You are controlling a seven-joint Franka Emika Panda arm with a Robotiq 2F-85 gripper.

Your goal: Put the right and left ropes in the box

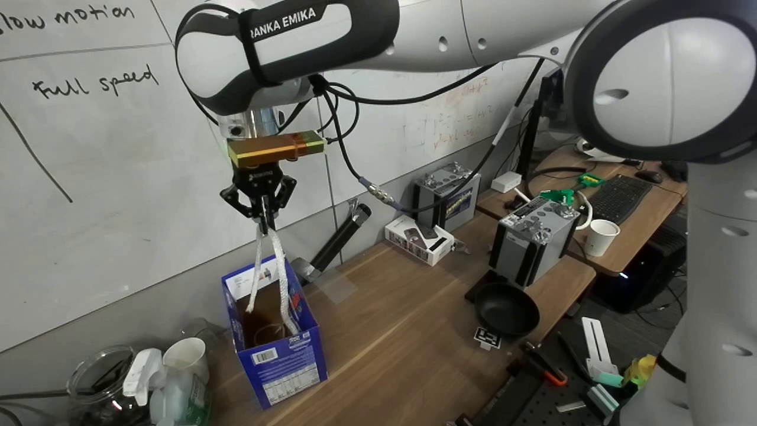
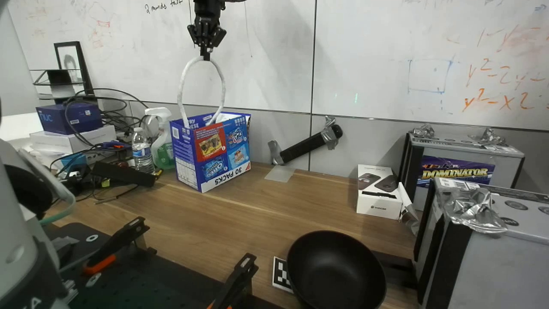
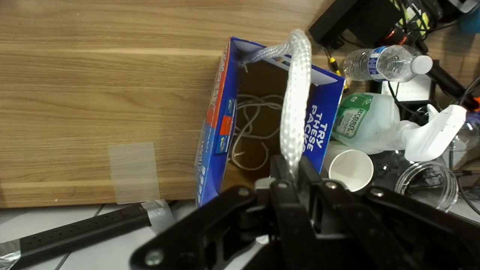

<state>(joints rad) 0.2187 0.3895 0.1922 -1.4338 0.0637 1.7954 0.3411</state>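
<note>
Progress: about halfway, as judged. In the wrist view a thin pale cord (image 3: 244, 130) is seen lying in loose loops inside the box (image 2: 222, 150); this rope is taken as done. The thicker white rope (image 3: 295, 101) is not yet released: it is pinched near its middle by the gripper (image 1: 266, 226), whose jaws are clenched on it above the box, and both lengths are hung past the rim into the opening. Whether the bottom is reached, and which rope is meant by left or right, cannot be told. Left to do, as judged: lowering, release, retreat.

Edges: one length is hung close to a box corner, so a snag on the rim is considered possible. The box is set near the grey wall (image 2: 289, 124), under the whiteboard (image 2: 274, 64). A spray bottle (image 3: 362, 122) and a paper cup (image 3: 351, 170) are found just beside it; a black bar (image 2: 305, 146) is taped to the wall nearby. More room is judged available upward and over the table (image 2: 257, 219), toward the pan (image 2: 336, 268).
</note>
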